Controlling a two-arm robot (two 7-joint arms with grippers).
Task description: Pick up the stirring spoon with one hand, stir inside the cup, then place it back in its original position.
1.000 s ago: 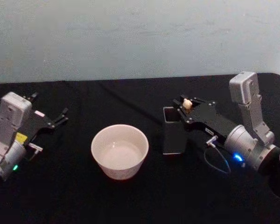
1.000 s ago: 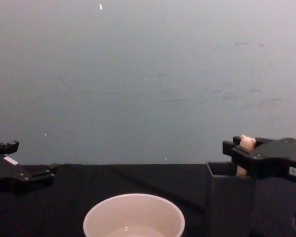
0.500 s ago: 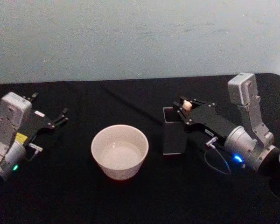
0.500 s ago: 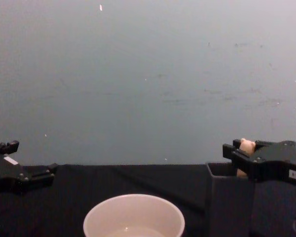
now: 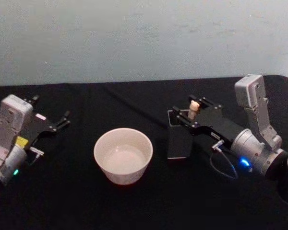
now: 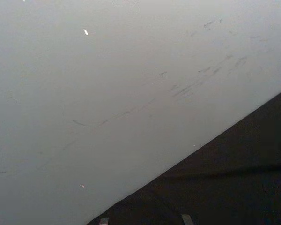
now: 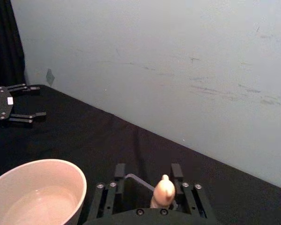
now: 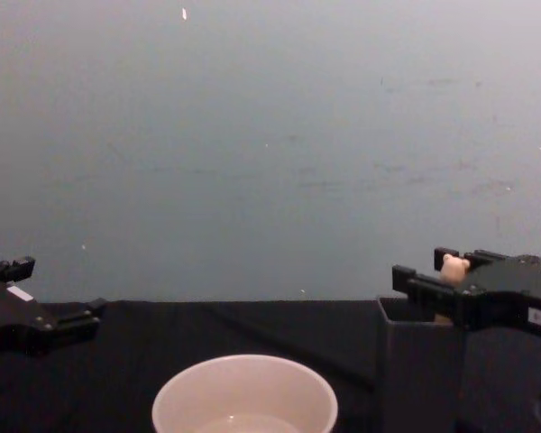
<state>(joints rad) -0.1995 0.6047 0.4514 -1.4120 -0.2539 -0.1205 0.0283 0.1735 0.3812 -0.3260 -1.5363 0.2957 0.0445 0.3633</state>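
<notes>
From the head cam, the right claw (image 5: pixel 191 114) sits over the dark square holder (image 5: pixel 179 142) w/ its fingers spread apart, and the pale pink stirring spoon (image 5: pixel 193 108) w/ its tiny bear head stands betw. them in the holder, while the big round white cup (image 5: pixel 123 155) sits on the black desk (image 5: pixel 86 201) and the left claw (image 5: pixel 62 120) rests spread apart, far left. From the right wrist cam, the spoon's bear knob (image 7: pixel 163 191) pokes up betw. the two fingers (image 7: pixel 119 171), not squeezed. From the chest cam, the bear head (image 8: pixel 453 267) peeks up above the holder (image 8: pixel 418 370), right of the cup (image 8: pixel 244 395).

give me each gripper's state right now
Left gripper: open, holding nothing, off to the left side.
Right gripper: open around the spoon standing in the holder.
</notes>
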